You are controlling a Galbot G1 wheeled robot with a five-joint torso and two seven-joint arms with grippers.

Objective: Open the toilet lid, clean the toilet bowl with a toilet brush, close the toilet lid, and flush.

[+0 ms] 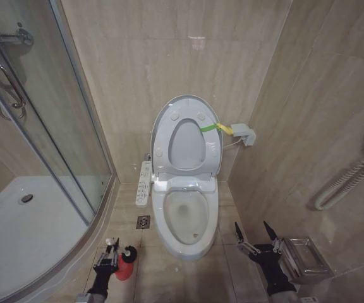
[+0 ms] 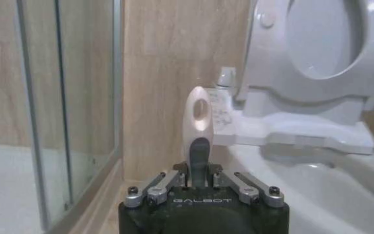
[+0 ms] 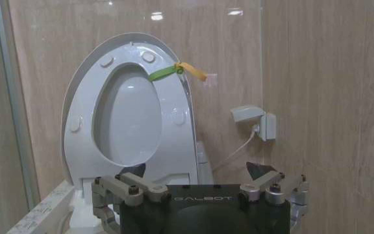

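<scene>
Toilet lid [image 1: 183, 120] is up w/ seat, leaning on back wall, yellow-green band [image 1: 208, 127] on its right edge. Toilet bowl [image 1: 183, 221] open below, button panel [image 1: 144, 183] on its left side. My left gripper [image 1: 109, 257] low by bowl's left, fingers clamped on toilet brush [image 2: 198, 124] handle, over red holder [image 1: 125, 268]. My right gripper [image 1: 255, 235] right of bowl, fingers apart, nothing held.

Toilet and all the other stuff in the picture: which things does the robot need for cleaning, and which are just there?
Needed for the job:
toilet lid, raised
toilet bowl
toilet brush, gripped by the left gripper
red holder
right gripper, open

Just there:
shower tray
floor drain
wall socket
</scene>
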